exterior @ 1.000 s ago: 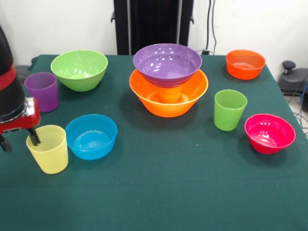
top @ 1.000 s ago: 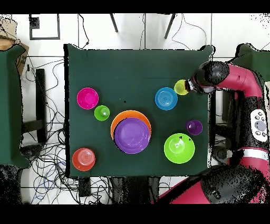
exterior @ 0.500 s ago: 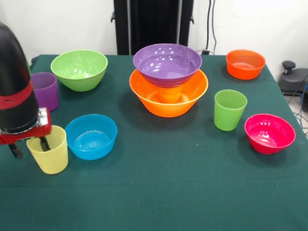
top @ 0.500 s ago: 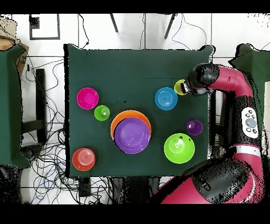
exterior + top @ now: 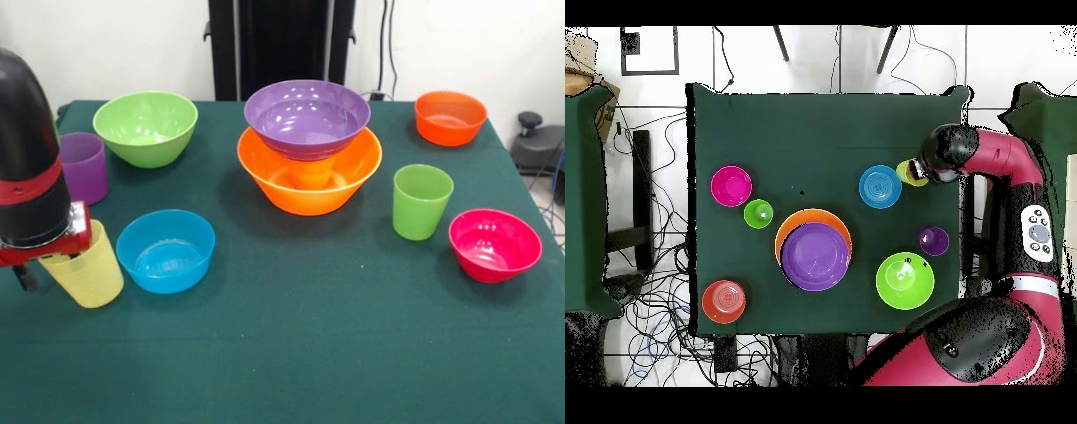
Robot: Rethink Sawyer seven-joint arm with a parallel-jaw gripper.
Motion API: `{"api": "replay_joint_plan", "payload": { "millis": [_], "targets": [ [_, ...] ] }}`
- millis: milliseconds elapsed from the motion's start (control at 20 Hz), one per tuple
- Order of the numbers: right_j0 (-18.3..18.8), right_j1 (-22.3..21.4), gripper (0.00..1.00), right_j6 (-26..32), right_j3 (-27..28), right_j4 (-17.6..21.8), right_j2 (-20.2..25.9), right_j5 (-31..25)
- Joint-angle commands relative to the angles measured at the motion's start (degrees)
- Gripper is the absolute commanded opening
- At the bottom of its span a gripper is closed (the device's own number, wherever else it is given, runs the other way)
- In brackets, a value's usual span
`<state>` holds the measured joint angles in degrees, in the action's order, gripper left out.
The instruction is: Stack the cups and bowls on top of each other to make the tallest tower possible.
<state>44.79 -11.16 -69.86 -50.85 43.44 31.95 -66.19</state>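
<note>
2 bowls and a cup make up the tower (image 5: 309, 146) so far: the purple bowl (image 5: 306, 117) sits on top of an orange cup that stands in the large orange-yellow bowl (image 5: 309, 177) in the upper middle of the front view.

At the far left of the frame the pale yellow cup (image 5: 86, 274) is tilted, its rim leaning toward the left and tucked under the gripper (image 5: 48, 261). The red and black arm (image 5: 31, 177) covers the rim, and I cannot tell how far the fingers are spread or whether they have hold of the cup.

Just beside the yellow cup on the right is the blue bowl (image 5: 166, 250), the 2 nearly touching. Above them at the left edge stands the purple cup (image 5: 79, 166), upright, near the light green bowl (image 5: 146, 127).

Right of the tower the green cup (image 5: 422, 201) stands upright, with the pink-red bowl (image 5: 494, 245) lower right of it and the orange-red bowl (image 5: 450, 117) in the upper right corner of the green table (image 5: 309, 353).
</note>
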Motion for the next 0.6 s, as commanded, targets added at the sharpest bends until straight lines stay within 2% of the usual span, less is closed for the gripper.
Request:
{"api": "replay_joint_plan", "payload": {
  "millis": [50,200,600],
  "targets": [
    [-1.88,-2.83,1.0,-2.93,-4.66,-1.11,-3.0,3.5],
    [-1.93,-3.41,1.0,-2.38,-4.89,-2.19,-2.95,2.57],
    [-2.85,-3.3,1.0,-1.74,-4.52,-1.84,-4.47,2.58]
  ]
}}
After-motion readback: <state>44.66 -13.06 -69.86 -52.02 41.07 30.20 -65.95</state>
